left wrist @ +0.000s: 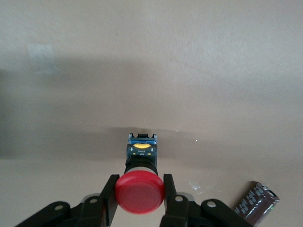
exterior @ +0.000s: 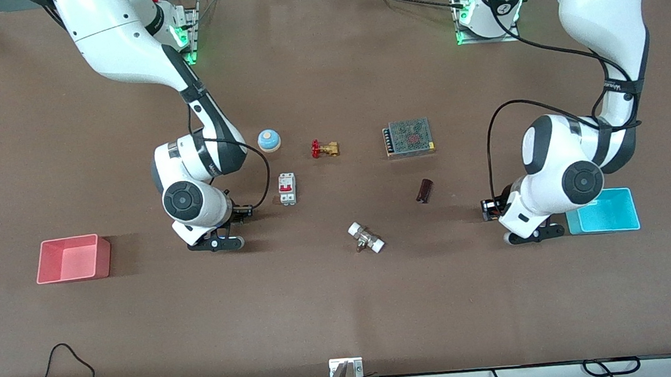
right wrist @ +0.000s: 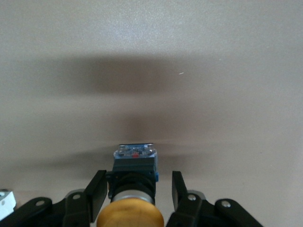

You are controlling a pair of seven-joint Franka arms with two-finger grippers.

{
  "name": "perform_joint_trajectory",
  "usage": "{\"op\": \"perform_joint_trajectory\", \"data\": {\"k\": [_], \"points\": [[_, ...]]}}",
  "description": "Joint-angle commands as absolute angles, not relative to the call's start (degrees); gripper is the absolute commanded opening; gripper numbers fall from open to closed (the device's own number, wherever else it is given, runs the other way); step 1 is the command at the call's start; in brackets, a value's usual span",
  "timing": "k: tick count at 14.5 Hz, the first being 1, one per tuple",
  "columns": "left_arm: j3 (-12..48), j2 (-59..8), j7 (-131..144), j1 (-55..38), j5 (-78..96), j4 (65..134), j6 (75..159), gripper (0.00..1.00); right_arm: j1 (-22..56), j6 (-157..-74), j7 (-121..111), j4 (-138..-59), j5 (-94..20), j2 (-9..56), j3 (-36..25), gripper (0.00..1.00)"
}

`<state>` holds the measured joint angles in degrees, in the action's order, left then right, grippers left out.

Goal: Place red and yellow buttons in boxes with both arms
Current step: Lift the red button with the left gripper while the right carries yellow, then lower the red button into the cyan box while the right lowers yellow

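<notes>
Between the fingers of the left pincer (left wrist: 140, 204) the red button (left wrist: 139, 192) is pinched by its glossy round cap, its black body pointing away, low over the desk (exterior: 347, 310) beside the cyan box (exterior: 605, 212) near the left arm's end. The right pincer (right wrist: 135, 201) is spread around the yellow button (right wrist: 131, 215), a matte domed cap on a black body; contact cannot be told. Toward the right arm's end the pink box (exterior: 71, 258) is waiting, smooth-walled plastic.

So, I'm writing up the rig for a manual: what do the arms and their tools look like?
Both arms are glossy white with black joint bands and round black joint caps. Loose black cables loop along each. The left tool and right tool are black, two-fingered, with bolted links.
</notes>
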<state>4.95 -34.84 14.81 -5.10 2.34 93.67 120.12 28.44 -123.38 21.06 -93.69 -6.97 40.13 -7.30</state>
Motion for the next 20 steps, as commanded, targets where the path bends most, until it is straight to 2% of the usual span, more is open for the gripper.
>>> {"op": "perform_joint_trajectory", "data": {"k": [1, 4, 6, 7, 13, 16, 20], "points": [[4.13, -31.91, 14.68, -5.01, 0.8, 93.52, 117.95, 0.19, 28.3, -123.66, 21.45, -93.08, -7.47, 40.34, -7.21, 0.56], [3.25, -30.59, 13.54, -4.13, -1.14, 93.08, 116.81, 0.19, 28.3, -123.66, 20.83, -93.08, -7.38, 40.17, -7.21, 0.44], [2.03, -30.32, 11.7, -3.78, -1.14, 90.45, 113.66, 0.19, 28.21, -123.58, 20.74, -93.08, -7.03, 39.99, -7.21, 0.34], [1.67, -30.32, 10.65, -3.52, -1.06, 89.4, 112.51, 0.19, 28.21, -123.57, 20.74, -92.82, -6.94, 39.9, -7.29, 0.33], [1.67, -29.36, 1.95, 2.36, -1.05, 88.51, 112.32, 0.19, 25.85, -121.91, 20.13, -89.83, -6.59, 36.31, -7.91, 0.33], [1.67, -29.44, -4.72, 6.05, -1.05, 88.42, 112.32, 0.19, 24.26, -120.5, 16.45, -89.74, -6.68, 33.75, -11.85, 0.33], [1.67, -29.71, -13.69, 10.63, -1.05, 88.42, 112.85, 0.19, 19.0, -113.83, 8.81, -86.49, -6.68, 33.4, -14.06, 0.33]]}}
